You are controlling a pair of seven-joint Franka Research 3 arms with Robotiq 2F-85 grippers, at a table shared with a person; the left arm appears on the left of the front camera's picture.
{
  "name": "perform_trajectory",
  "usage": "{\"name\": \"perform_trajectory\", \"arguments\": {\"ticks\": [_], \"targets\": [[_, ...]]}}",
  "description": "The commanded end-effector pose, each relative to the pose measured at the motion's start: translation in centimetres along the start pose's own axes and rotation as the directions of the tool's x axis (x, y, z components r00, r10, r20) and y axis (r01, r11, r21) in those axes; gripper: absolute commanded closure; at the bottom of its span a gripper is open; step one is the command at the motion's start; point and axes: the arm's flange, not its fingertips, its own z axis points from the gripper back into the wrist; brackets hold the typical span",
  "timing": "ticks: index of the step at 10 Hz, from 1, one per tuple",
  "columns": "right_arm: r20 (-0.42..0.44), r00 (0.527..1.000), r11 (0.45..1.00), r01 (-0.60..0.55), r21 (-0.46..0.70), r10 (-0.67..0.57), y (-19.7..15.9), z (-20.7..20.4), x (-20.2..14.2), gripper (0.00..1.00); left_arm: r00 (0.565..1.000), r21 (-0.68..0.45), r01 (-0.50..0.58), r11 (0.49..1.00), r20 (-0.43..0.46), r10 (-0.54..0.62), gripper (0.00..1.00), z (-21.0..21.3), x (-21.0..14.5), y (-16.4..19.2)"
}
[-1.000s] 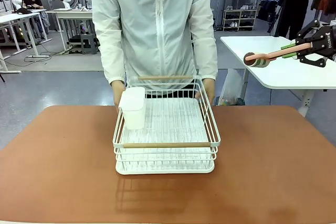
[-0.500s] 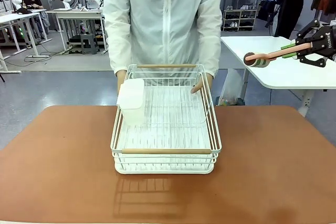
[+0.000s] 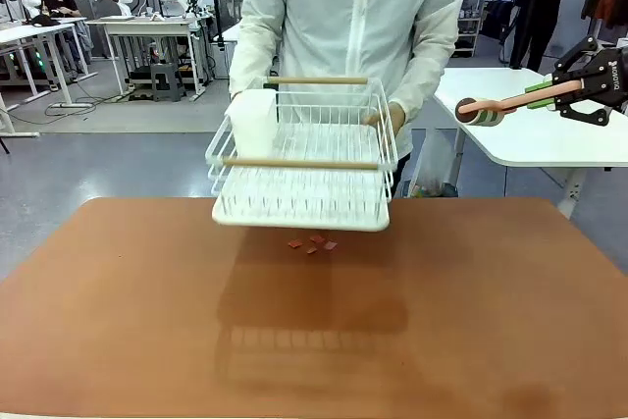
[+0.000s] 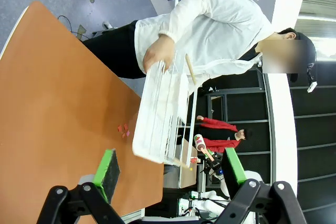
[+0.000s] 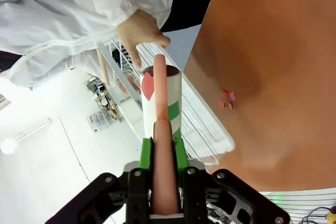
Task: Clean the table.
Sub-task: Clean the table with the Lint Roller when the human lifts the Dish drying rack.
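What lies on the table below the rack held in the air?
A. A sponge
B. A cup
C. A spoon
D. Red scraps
D: small red scraps lie on the table, right below the rack, which hangs clear of the top.

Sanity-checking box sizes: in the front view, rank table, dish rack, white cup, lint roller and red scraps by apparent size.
1. table
2. dish rack
3. white cup and lint roller: close. The roller is long but thin and at a different depth, so they are left unranked.
4. red scraps, tiny
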Motion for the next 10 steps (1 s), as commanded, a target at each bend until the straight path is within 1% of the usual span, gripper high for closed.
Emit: {"name": "perform_trajectory", "arguments": {"ticks": [1, 10], "targets": [[-0.008, 1.0, 1.0, -0.002, 0.001, 0.002, 0.13, -0.13, -0.19, 0.97, 1.0, -0.011, 0.002, 1.0, 0.004, -0.002, 0.0, 0.3, 0.18, -0.2], [-0.008, 1.0, 1.0, -0.002, 0.001, 0.002, 0.13, -0.13, -0.19, 0.97, 1.0, -0.011, 0.002, 1.0, 0.004, -0.002, 0.0, 0.3, 0.18, -0.2]]}}
